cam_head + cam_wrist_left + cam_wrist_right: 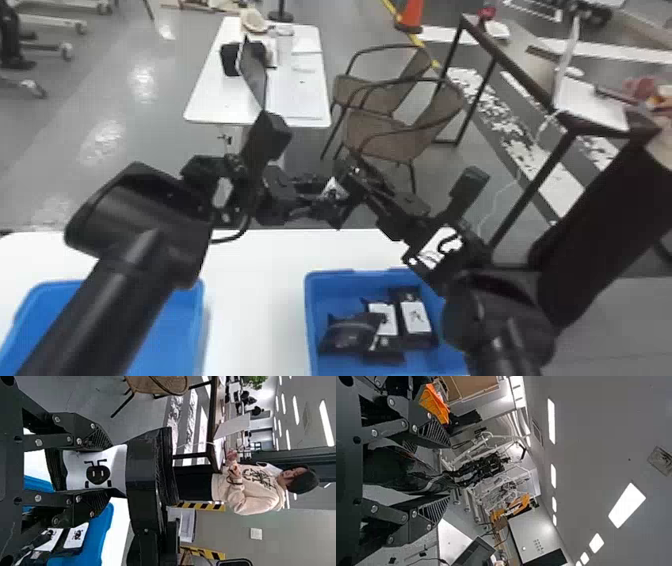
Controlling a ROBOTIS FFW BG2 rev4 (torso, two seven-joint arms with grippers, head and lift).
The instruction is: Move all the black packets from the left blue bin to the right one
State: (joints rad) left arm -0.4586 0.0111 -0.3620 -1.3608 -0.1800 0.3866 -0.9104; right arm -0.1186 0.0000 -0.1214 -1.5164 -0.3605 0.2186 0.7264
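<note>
Packet handover looks like our step in hand, and it would explain why the two claws meet at the middle of the head view, above the far edge of the white table [260, 280]. Our left gripper [110, 471] pinches the white-labelled black packet [97, 473] across its width, one finger against each long side, with the label facing that wrist's camera. Our right gripper [449, 471] is still closing its fingers about the same packet, seemingly because it is to take over the load. At the lower left of the head view, the left blue bin [195, 320] is partly hidden by our left arm [145, 270], so we cannot tell what remains inside. At the lower centre-right, the right blue bin [345, 282] holds several packets [415, 320], some lying over others, so we judge the job well along. Next we would want the right claw to bear the packet securely before the left lets go. Its film looks soft and slippery, and a release too early could drop it onto the table.
</note>
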